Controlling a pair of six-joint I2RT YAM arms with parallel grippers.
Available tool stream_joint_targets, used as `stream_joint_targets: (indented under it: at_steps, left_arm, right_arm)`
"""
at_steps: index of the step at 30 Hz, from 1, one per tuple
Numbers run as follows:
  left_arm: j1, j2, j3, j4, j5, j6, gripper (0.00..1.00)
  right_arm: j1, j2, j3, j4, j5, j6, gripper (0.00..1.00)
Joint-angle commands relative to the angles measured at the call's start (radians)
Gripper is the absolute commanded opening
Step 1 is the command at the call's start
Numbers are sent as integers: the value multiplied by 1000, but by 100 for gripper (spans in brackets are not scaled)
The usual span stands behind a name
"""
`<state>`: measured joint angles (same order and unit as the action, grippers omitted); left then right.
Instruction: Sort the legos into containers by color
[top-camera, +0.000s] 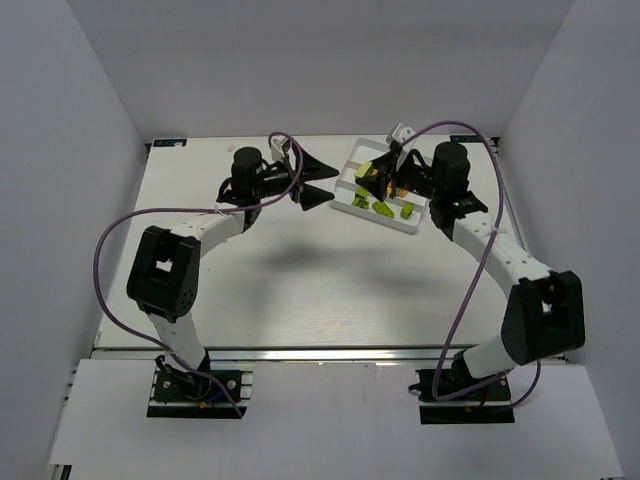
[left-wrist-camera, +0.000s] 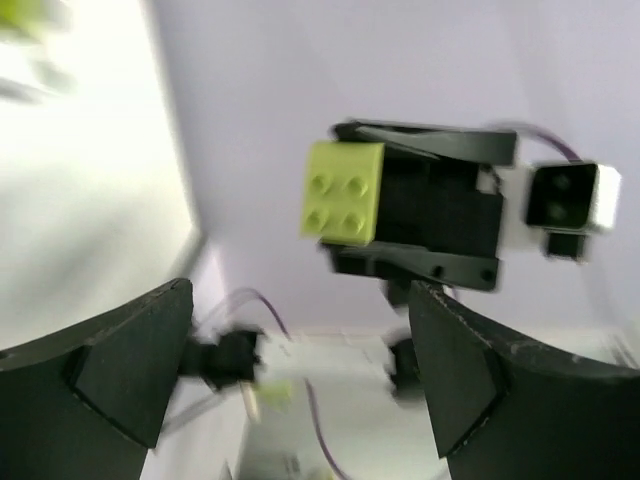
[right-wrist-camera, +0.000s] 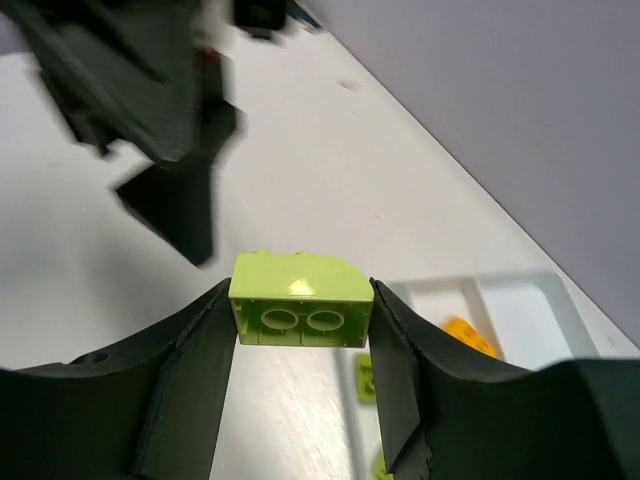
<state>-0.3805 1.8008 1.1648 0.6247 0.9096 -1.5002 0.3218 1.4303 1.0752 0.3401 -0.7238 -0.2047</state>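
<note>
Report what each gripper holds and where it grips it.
Right gripper: a lime-green brick, pinched across two opposite side faces, hollow underside toward its wrist camera. Left gripper: open, holding nothing.

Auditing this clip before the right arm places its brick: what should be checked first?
1. Grip: right gripper shut on green brick: ok.
2. Seating: brick square between the fingers, not tilted: ok.
3. Clearance: left gripper open, empty, apart from the brick: ok.
4. Target: tray in the right wrist view, orange brick in it: ok.
5. Colour cue: other green bricks lie in the tray: ok.
6. Aim: right gripper above the compartment with the green ones: cannot tell.
</note>
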Motion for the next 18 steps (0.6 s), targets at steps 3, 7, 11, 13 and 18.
stream_joint_targets:
  at_steps: [3,7,11,13,18]
  left_arm:
    - [34,-86,168,-790,-265,531,98]
    - [34,-183,110,-939,-350,626,98]
    - [34,-335,-3,-1019,-419,650,98]
    - [34,-398,-72,-1040,-436,644,98]
    - [34,-586,-188,-1089,-503,609,98]
  right_arm:
    - [-53,174,171,-153,370,-110,0]
    - [-84,374,310,-164,497,-136,0]
    - [-92,573,512,-187,673,-99,0]
    - [-90,690,657,-208,719,-85,0]
    - [-102,887,865,-231,768,-102,0]
